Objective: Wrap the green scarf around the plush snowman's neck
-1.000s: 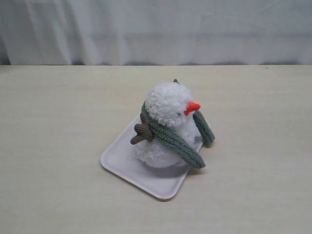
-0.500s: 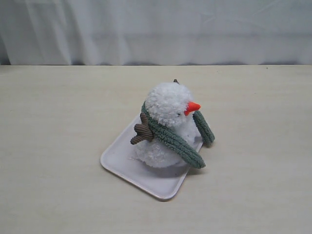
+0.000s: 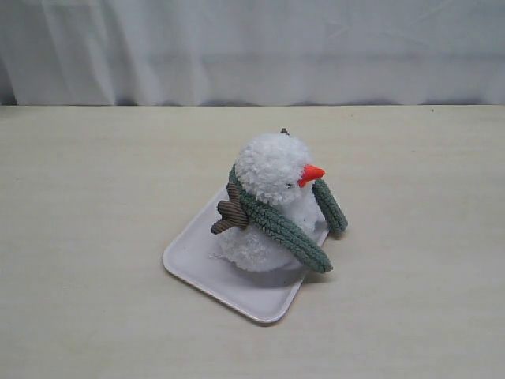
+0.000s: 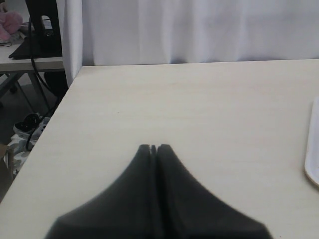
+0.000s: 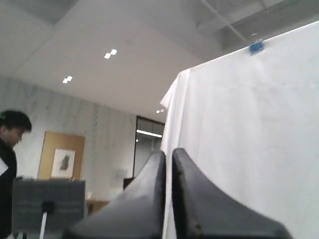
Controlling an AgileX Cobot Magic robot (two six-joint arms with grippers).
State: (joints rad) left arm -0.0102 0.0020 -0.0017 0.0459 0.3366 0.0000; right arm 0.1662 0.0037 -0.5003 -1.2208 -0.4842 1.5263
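Note:
The plush snowman (image 3: 272, 201), fluffy white with an orange cone nose (image 3: 312, 174) and a brown twig arm (image 3: 230, 211), stands on a white tray (image 3: 197, 264) mid-table. The green scarf (image 3: 286, 230) circles its neck; one end lies across the body toward the front right, the other end (image 3: 330, 205) hangs beside the nose. Neither arm shows in the exterior view. My left gripper (image 4: 153, 147) is shut, empty, above bare tabletop, with the tray's edge (image 4: 314, 169) off to one side. My right gripper (image 5: 168, 152) is shut, empty, pointing up at a white curtain.
A white curtain (image 3: 252, 47) backs the table. The left wrist view shows the table's side edge (image 4: 45, 144), with cables and clutter on the floor beyond. A person (image 5: 11, 149) stands in the room behind the curtain in the right wrist view.

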